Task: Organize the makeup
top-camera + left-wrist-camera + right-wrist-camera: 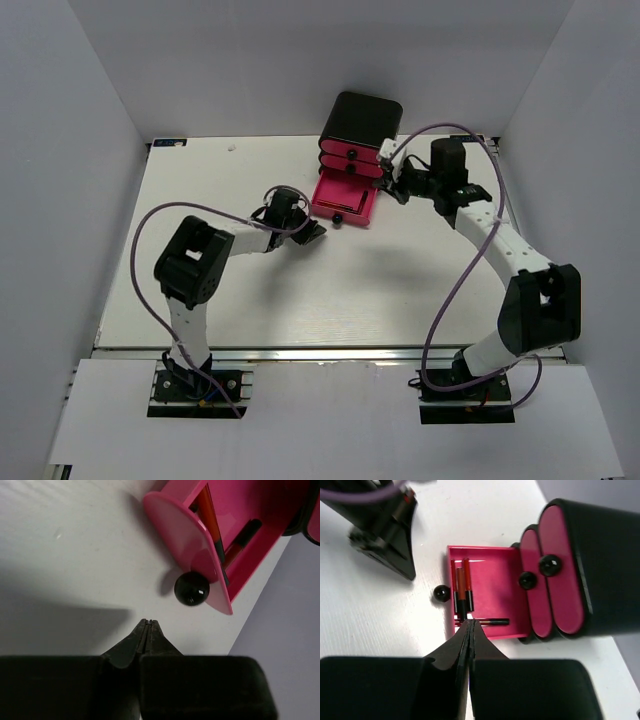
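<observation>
Makeup sticks [466,580] in the open pink drawer [480,548], clearest from right wrist

Housing sticks [462,590] in the lowest drawer [492,592] of 3, projecting before the box [362,118] at the table's [300,290] far edge; flanking it: left gripper [312,232] leftward, right gripper [392,178] rightward.

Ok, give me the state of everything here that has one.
Bottom drawer: pulled open, sticks inside.
Upper two drawers: shut.
Sticks: lying flat in the open drawer.
Left tool: shut, empty.
Right tool: shut, above the open drawer.
</observation>
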